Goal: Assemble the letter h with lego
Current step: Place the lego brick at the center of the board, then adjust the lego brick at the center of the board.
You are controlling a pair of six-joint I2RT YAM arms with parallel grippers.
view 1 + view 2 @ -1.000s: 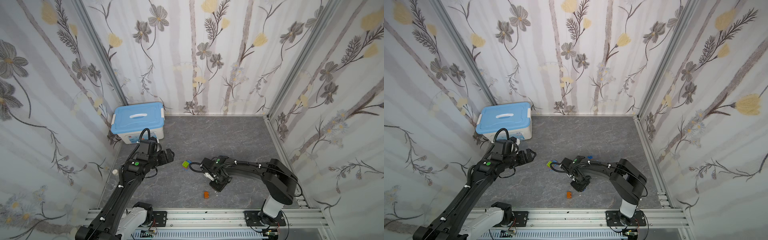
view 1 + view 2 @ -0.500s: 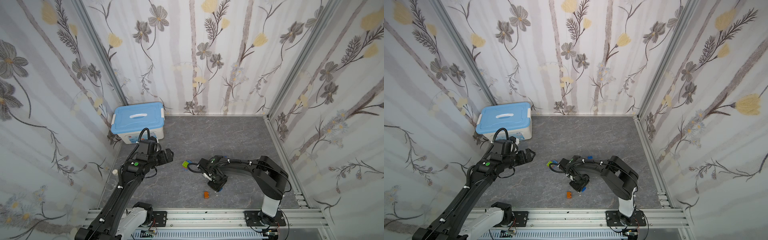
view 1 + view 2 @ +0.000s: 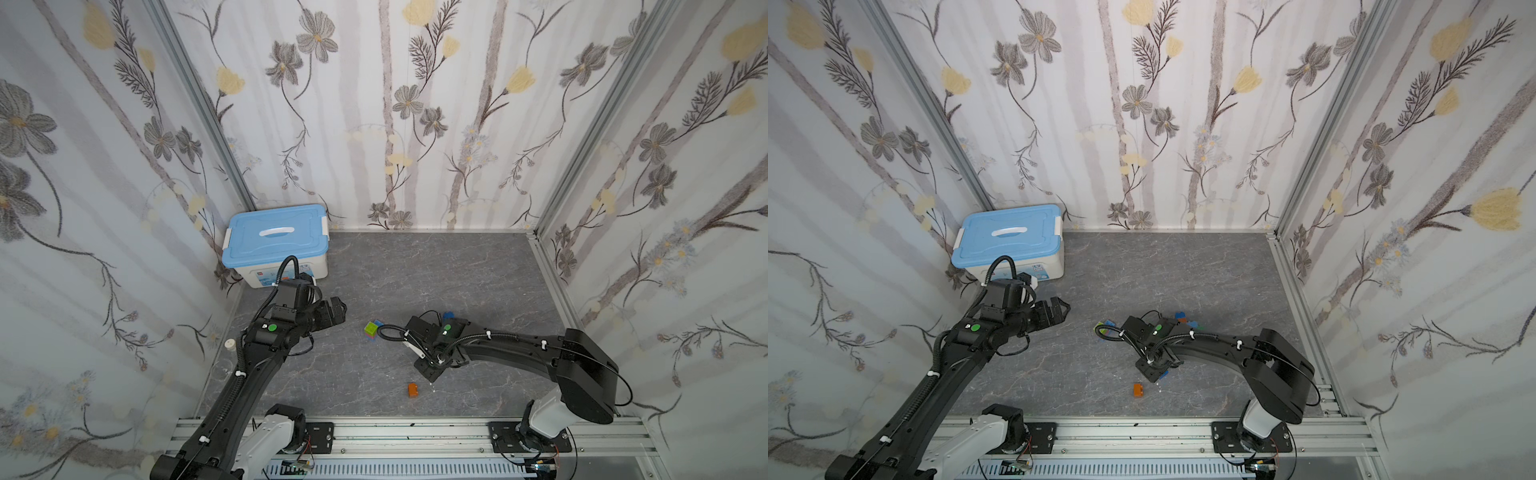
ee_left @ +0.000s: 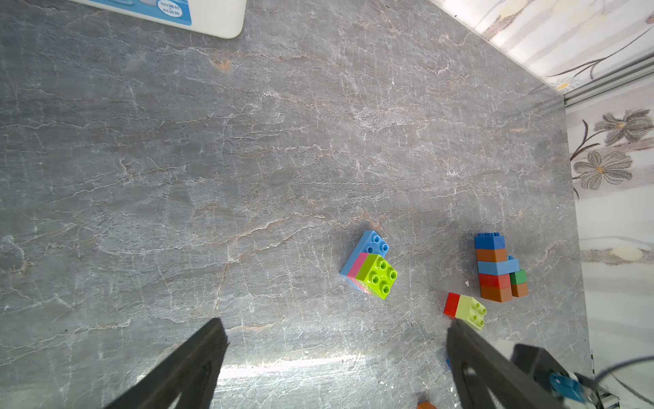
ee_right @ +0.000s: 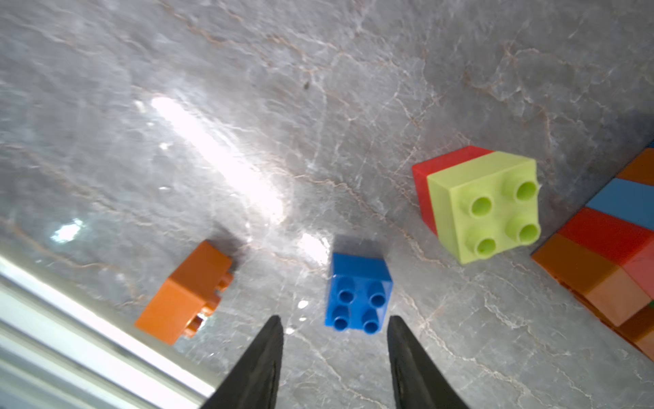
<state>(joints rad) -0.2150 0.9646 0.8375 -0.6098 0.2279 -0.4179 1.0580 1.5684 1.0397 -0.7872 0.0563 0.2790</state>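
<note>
The right hand (image 5: 334,322) is seen low over the grey marbled table (image 5: 247,70), its fingers partly parted and nothing gripped. A small blue studded plastic brick (image 5: 357,283) lies on the table between the fingertips. An orange studded plastic brick (image 5: 184,290) is tipped on its side close by. A red-and-lime brick pair (image 5: 485,205) and a multicoloured stack of bricks (image 4: 495,269) are found near it. The left hand (image 4: 336,327) is spread wide and empty above the table.
</note>
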